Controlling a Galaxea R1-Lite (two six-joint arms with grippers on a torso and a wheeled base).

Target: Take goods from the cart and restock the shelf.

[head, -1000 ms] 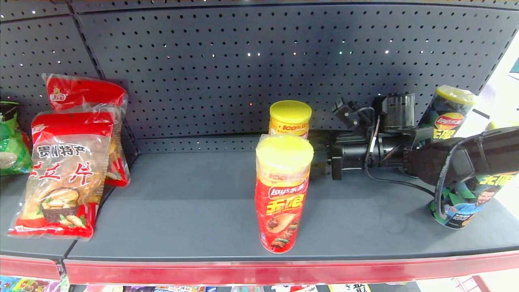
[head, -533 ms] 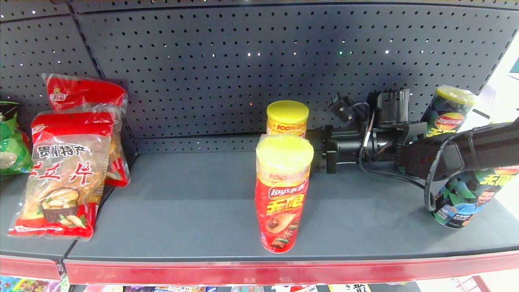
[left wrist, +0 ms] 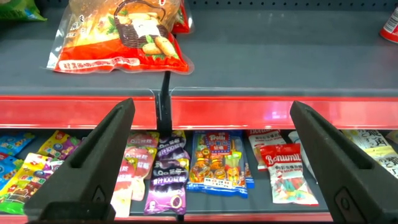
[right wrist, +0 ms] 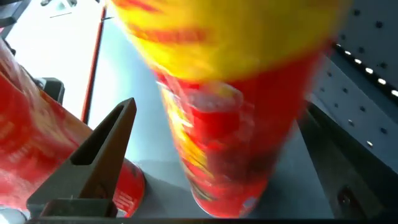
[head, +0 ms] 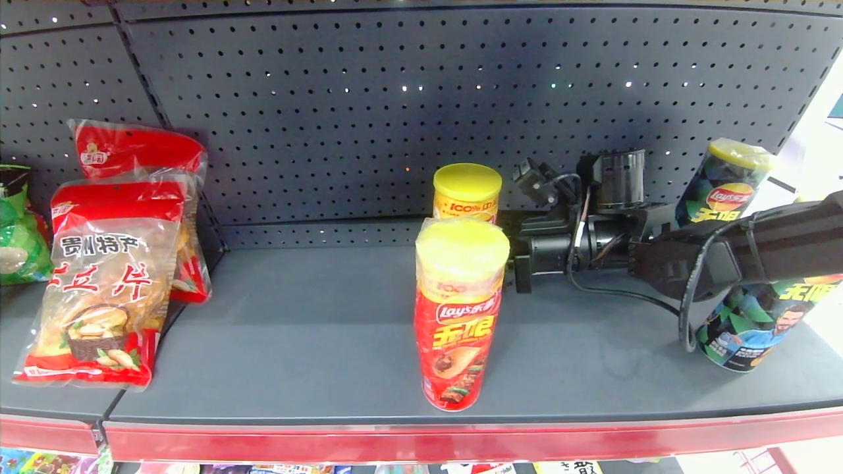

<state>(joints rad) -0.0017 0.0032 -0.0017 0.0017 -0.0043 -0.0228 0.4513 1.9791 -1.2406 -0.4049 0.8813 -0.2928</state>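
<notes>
Rear can (head: 467, 191) sits between right jaws — seemingly unclenched (left jaws spread wide)

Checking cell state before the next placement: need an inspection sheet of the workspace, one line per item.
Surface: grey shelf, red front edge, pegboard back.
Job's things: two red cans upright mid-shelf, front can and rear can; dark cans at right.
Clutter: red snack bags leaning at left.
Grippers: right gripper open, rear can between its fingers; left gripper open, empty, facing the shelf edge.
Cables: black cable looped off right arm.
Surroundings: candy packs on shelf below.
</notes>
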